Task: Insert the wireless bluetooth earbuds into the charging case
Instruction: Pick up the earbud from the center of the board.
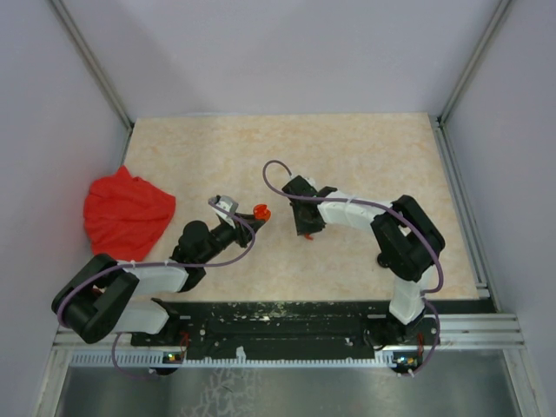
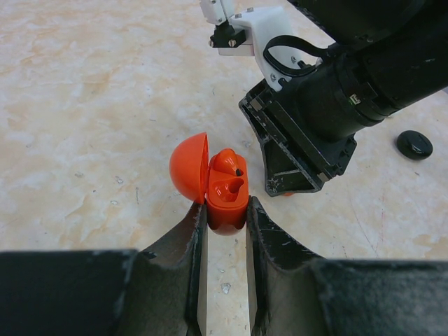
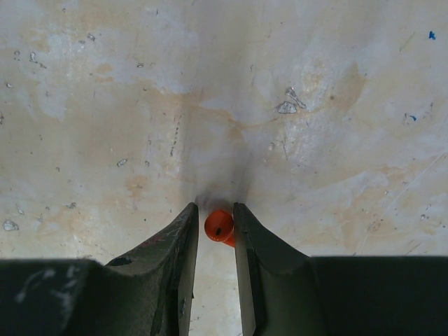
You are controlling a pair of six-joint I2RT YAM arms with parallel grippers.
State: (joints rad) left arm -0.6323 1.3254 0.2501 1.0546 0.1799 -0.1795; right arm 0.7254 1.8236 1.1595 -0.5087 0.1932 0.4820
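- Holding firm on your L side: left jaws are clenched on the lower body of the case (image 2: 227, 203). Its lid (image 2: 187, 168) is swung open to the left, so both pockets are exposed.
- The seated earbud (image 2: 228, 162), orange w/ a dark tip, looks already home in the far pocket. The near pocket (image 2: 231, 187) looks empty, so approx half done by my read.
- The loose earbud (image 3: 220, 226), also orange, sits between your right jaws. They're only part shut and it doesn't look pinched yet.
- That bud is low, at or just above the desk (image 3: 294, 84). Can't tell if it's clear of the surface.
- In the top view, the right jaws are near the case on its right side, not over it, w/ a gap between them.
- Left to do, as I judge it: lift the bud, carry it over the empty pocket, line it up, then seat it.
- Shutting the lid isn't asked for.
- The black disc (image 2: 414, 143) on the desk & the red cloth (image 1: 126, 215) at the L edge aren't part of this job. Skip them.
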